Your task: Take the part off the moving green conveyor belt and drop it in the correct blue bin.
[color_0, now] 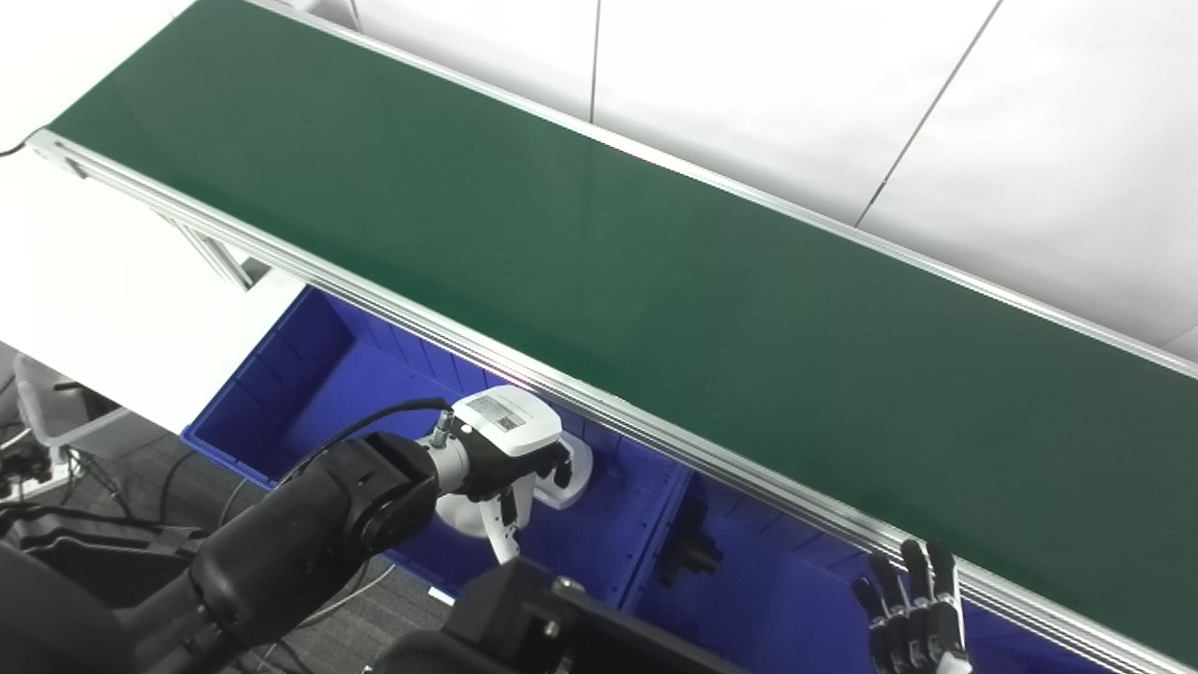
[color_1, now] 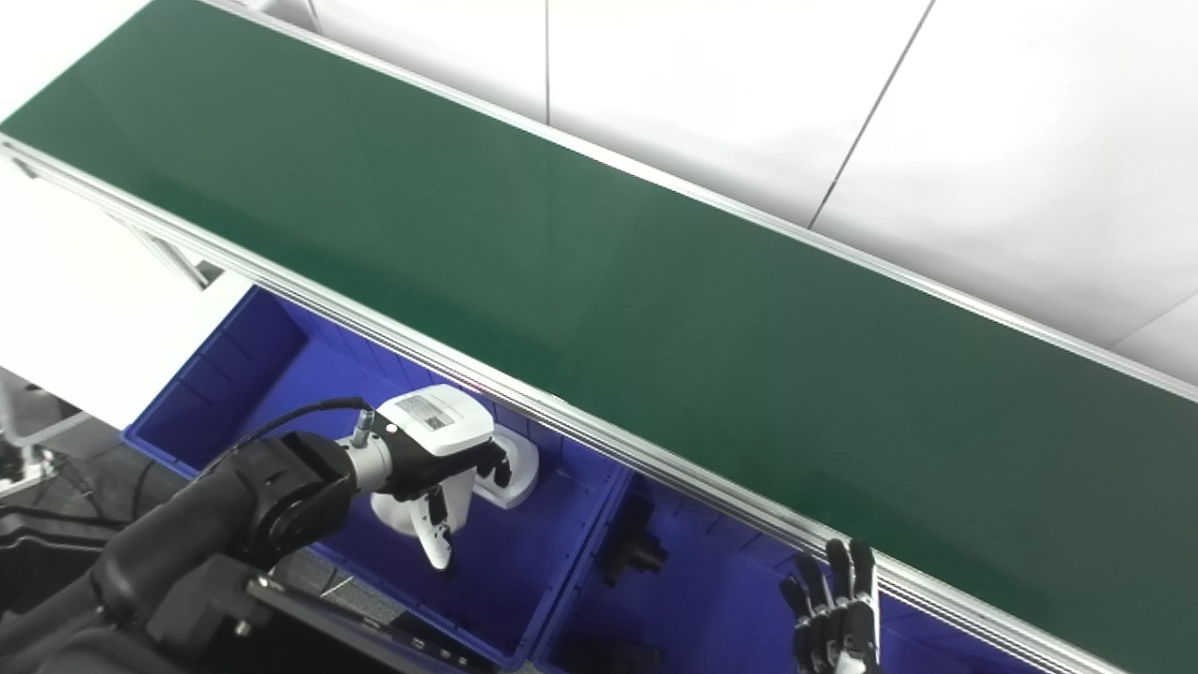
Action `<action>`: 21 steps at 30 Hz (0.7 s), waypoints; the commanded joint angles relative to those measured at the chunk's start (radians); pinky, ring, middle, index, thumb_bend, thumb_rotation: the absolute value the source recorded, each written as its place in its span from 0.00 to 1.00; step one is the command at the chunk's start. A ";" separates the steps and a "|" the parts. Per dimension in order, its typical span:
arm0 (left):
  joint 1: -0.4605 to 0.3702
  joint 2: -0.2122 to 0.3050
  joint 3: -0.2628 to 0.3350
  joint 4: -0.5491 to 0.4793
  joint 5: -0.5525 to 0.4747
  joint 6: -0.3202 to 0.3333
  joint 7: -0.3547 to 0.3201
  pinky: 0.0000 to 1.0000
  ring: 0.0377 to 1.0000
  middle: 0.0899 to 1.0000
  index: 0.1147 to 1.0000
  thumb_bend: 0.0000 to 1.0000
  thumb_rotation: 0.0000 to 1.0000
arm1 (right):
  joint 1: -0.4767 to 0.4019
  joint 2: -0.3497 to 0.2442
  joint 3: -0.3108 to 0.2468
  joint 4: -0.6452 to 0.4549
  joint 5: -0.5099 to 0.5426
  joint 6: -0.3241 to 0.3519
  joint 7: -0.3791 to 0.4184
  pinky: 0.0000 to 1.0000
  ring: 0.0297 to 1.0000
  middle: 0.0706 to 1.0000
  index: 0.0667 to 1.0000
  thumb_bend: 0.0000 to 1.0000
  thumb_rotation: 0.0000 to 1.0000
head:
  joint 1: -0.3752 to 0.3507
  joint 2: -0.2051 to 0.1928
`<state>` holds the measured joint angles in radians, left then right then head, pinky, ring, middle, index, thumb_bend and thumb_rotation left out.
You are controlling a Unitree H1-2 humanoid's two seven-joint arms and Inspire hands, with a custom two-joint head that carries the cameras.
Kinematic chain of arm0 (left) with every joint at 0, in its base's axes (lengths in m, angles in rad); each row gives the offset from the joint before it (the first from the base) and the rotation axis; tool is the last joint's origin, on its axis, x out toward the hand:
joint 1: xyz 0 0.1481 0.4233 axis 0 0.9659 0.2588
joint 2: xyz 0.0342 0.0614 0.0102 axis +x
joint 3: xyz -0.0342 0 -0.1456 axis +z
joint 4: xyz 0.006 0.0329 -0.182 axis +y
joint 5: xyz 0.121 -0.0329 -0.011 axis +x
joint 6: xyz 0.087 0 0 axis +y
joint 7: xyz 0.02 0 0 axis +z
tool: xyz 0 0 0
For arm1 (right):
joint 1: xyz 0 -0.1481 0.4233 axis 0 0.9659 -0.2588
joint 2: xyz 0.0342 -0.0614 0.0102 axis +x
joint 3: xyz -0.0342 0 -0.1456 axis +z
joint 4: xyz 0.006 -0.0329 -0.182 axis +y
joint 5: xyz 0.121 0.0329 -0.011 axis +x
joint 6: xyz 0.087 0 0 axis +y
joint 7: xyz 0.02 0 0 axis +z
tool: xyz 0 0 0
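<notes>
The left robot hand (color_0: pixel 510 459) hangs over the left blue bin (color_0: pixel 281 393), curled on a white part (color_1: pixel 510 473), though whether it grips I cannot tell; release low inside; the right robot hand (color_0: pixel 913 608) waits, fingers spread; the green conveyor belt (color_0: pixel 599 271) carries nothing.

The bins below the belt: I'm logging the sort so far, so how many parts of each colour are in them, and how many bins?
Blue bins: 2, left bin, right bin
White parts: 2, both in the left bin
Black parts: 2, in the right bin
Total: 6
</notes>
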<state>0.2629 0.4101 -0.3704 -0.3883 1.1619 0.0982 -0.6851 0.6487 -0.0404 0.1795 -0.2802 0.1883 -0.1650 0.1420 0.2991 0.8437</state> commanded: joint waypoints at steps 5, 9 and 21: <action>0.012 -0.001 0.026 -0.111 0.007 0.012 -0.053 0.63 0.71 0.72 0.70 0.83 0.49 | 0.007 -0.001 0.000 -0.024 -0.002 -0.046 0.011 0.90 0.93 0.97 1.00 0.77 0.88 | -0.001 0.004; 0.040 -0.008 0.059 -0.239 -0.061 0.028 -0.112 0.64 0.71 0.72 0.69 0.84 0.51 | 0.007 0.001 0.001 -0.024 0.003 -0.048 0.012 0.89 0.93 0.97 1.00 0.77 0.89 | -0.003 0.003; 0.065 -0.077 0.412 -0.412 -1.339 0.372 -0.150 0.68 0.72 0.74 0.74 0.79 0.75 | 0.014 0.048 0.039 -0.024 -0.085 -0.037 -0.024 0.91 0.91 0.94 0.98 0.78 0.86 | -0.309 0.027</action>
<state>0.3116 0.3519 -0.0893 -0.7573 0.4306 0.3555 -0.9539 0.6490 -0.0335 0.1868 -0.2703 0.1641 -0.1614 0.1308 -0.0106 0.8698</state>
